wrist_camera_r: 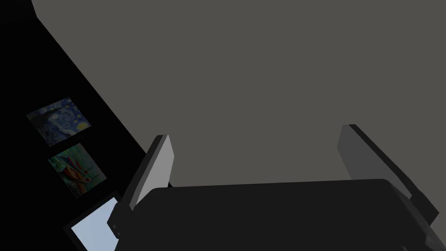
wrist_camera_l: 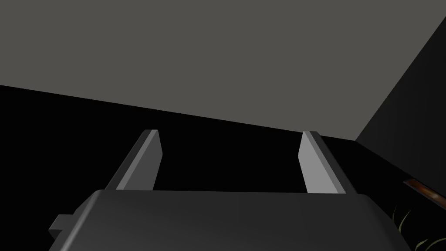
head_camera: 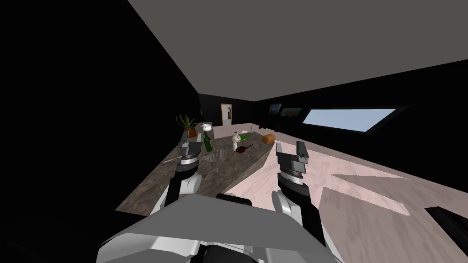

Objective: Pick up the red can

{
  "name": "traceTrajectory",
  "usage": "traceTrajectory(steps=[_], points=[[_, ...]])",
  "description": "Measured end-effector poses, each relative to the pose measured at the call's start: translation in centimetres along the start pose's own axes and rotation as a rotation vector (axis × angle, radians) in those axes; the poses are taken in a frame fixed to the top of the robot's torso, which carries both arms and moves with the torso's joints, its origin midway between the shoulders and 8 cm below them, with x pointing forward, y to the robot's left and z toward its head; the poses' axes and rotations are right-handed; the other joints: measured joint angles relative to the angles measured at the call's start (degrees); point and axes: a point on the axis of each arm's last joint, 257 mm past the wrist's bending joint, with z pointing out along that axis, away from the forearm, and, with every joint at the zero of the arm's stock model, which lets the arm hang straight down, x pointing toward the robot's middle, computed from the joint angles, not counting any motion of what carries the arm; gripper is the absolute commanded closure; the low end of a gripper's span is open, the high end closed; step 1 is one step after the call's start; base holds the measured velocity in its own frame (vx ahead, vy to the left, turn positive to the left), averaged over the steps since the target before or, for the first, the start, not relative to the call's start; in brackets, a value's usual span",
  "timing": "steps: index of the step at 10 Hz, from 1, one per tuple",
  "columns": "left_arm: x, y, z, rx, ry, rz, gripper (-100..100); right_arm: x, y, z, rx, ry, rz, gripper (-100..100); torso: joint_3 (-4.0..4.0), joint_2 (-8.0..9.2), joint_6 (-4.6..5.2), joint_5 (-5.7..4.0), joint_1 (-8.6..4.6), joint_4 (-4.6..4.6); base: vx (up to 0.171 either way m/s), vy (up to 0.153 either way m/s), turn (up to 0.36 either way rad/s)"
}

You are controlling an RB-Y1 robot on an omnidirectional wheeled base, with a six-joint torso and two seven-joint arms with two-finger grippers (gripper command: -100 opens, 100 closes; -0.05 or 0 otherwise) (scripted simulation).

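A small dark red thing, likely the red can, lies on the mottled brown countertop well ahead of me, beside a white item; its shape is too small to make out. My left gripper is raised over the counter's near left part, short of the can. Its fingers stand open and hold nothing. Off the counter's right edge, above the floor, my right gripper is also raised. It is open and empty too, with both fingers showing.
On the counter stand a green bottle, a potted plant, an orange loaf and a clear glass thing. Pale pink floor runs along the right. A door stands at the far end.
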Motion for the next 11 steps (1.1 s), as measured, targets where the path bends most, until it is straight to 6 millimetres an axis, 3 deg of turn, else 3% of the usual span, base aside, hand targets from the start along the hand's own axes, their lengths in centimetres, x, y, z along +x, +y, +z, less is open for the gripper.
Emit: traceTrajectory(steps=[4, 8, 11], points=[[0.0, 0.0, 0.0, 0.000, 0.000, 0.000, 0, -1.7, -2.3, -1.9, 0.101, 0.065, -0.130, -100, 0.11, 0.19, -0.02, -0.05, -0.26, 0.04, -0.038, -0.050, 0.242], [0.0, 0.0, 0.0, 0.000, 0.000, 0.000, 0, -6.1, -5.9, -6.1, 0.293, 0.136, -0.357, -100, 0.11, 0.19, -0.03, -0.07, -0.31, 0.05, -0.043, -0.062, 0.313], [0.0, 0.0, 0.0, 0.000, 0.000, 0.000, 0, -9.1, -7.1, -8.7, 0.397, 0.165, -0.462, -100, 0.02, 0.02, 0.01, -0.06, -0.22, 0.01, -0.018, -0.039, 0.265]])
